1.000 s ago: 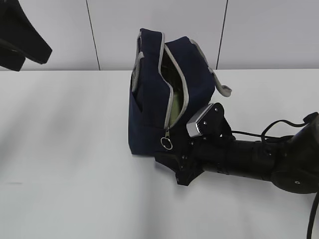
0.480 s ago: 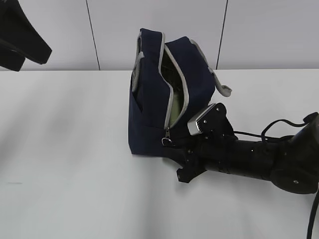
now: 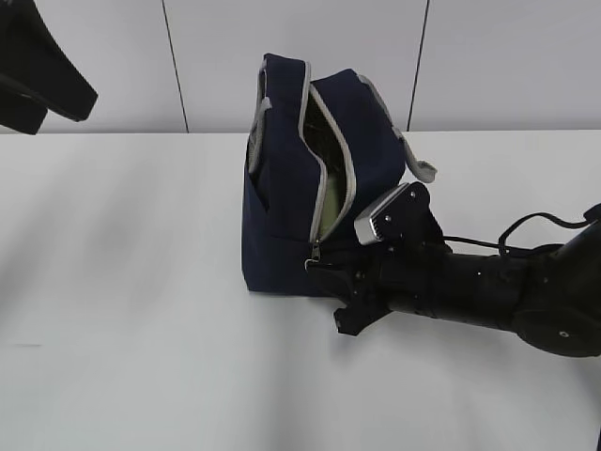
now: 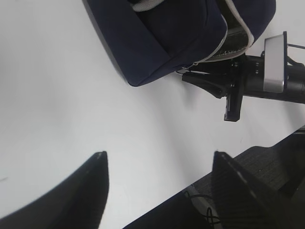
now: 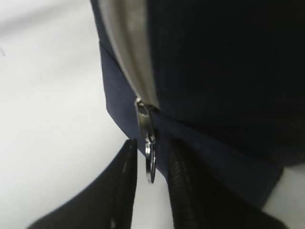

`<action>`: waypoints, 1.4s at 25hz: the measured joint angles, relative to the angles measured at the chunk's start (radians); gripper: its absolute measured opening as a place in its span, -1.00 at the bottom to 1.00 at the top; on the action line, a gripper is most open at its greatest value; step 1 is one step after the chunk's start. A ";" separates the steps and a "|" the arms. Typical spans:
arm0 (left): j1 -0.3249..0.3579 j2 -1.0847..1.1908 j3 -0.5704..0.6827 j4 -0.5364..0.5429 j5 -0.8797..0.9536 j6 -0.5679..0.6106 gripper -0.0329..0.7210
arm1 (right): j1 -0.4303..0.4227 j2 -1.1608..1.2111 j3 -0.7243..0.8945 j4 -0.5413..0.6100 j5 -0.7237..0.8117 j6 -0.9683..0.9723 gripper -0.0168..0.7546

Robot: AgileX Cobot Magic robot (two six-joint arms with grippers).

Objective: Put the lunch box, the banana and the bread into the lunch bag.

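**Evidently the bag is packed, and the zipper is the business now**

Evidently the packing part is over, since no lunch box, banana or bread is lying anywhere on the white surface; something pale green is showing inside the open mouth, though I cannot say which items are in there. The lunch bag is standing upright near the middle of the surface, its grey zipper gaping open down the near-right face.

The right hand is lying low along the surface from the right, its tip pressed up to the bag's lower near corner. Its two fingers are sitting on either side of the metal ring pull, very narrowly parted, with the ring hanging in the gap; whether they are actually pinching it I cannot tell.

The left hand is hanging high at the far left, well apart from the bag, fingers spread wide and holding nothing.

My guess is that the step in hand is closing the bag. Next, the right hand is needing a firm pinch on the ring, then a pull along the zipper track, and the left hand may be wanted to steady the bag so it does not slide or tip.
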 joint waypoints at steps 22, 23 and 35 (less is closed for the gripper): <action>0.000 0.000 0.000 0.000 0.000 0.000 0.38 | 0.000 -0.040 0.000 -0.029 0.055 -0.017 -0.94; 0.000 0.000 0.000 0.000 0.000 0.000 0.38 | 0.000 -0.043 0.002 -0.035 0.056 -0.017 -0.94; 0.000 0.000 0.000 0.000 0.000 0.000 0.38 | 0.000 -0.045 0.069 -0.040 -0.021 -0.017 -0.94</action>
